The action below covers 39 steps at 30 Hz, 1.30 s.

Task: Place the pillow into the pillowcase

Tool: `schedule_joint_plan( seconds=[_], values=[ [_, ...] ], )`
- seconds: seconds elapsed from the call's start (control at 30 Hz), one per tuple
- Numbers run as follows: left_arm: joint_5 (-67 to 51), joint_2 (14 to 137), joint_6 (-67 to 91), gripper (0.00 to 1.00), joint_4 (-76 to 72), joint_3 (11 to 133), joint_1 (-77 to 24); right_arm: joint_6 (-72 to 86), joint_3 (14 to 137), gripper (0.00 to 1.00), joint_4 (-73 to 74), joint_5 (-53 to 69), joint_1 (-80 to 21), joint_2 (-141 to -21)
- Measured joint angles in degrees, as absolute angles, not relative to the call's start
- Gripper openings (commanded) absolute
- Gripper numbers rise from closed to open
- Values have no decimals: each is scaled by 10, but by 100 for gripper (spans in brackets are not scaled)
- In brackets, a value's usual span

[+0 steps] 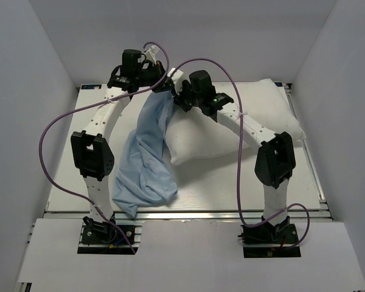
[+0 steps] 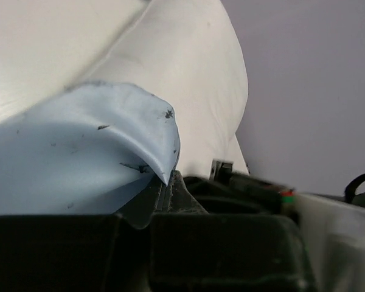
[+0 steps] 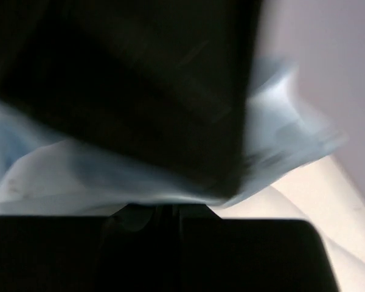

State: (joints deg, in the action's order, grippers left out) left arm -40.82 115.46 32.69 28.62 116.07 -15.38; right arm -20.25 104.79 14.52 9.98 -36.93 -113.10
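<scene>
The white pillow (image 1: 255,118) lies at the back right of the table. The light-blue pillowcase (image 1: 147,164) hangs from both grippers at the back centre and drapes down onto the table's front left. My left gripper (image 1: 162,83) is shut on the pillowcase's upper edge; in the left wrist view the fabric (image 2: 79,158) is pinched at the jaw tips (image 2: 165,184), with the pillow (image 2: 182,73) behind. My right gripper (image 1: 180,98) sits beside it, over the pillow's left corner. Its blurred wrist view shows the jaws (image 3: 164,210) shut on pillowcase cloth (image 3: 79,176).
The left arm's black gripper body (image 3: 140,91) fills the upper part of the right wrist view, very close. Purple cables (image 1: 55,131) loop over both arms. Grey walls enclose the table's (image 1: 219,176) left, back and right sides.
</scene>
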Motion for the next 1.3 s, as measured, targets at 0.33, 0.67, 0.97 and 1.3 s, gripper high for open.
schedule_joint_plan(
  seconds=[0.33,0.67,0.97,1.3],
  values=[
    [-404,1197,335,16,269,1153,-157,-236,992,0,4,22,-354,-1130],
    [-336,1240,350,44,333,1242,-154,-229,1010,41,-75,-13,-334,-1192],
    [-220,988,335,53,335,973,-110,-238,1061,81,-22,96,-272,-1195],
    [-202,791,388,54,259,666,-140,-406,957,89,134,304,-227,-950]
  ],
)
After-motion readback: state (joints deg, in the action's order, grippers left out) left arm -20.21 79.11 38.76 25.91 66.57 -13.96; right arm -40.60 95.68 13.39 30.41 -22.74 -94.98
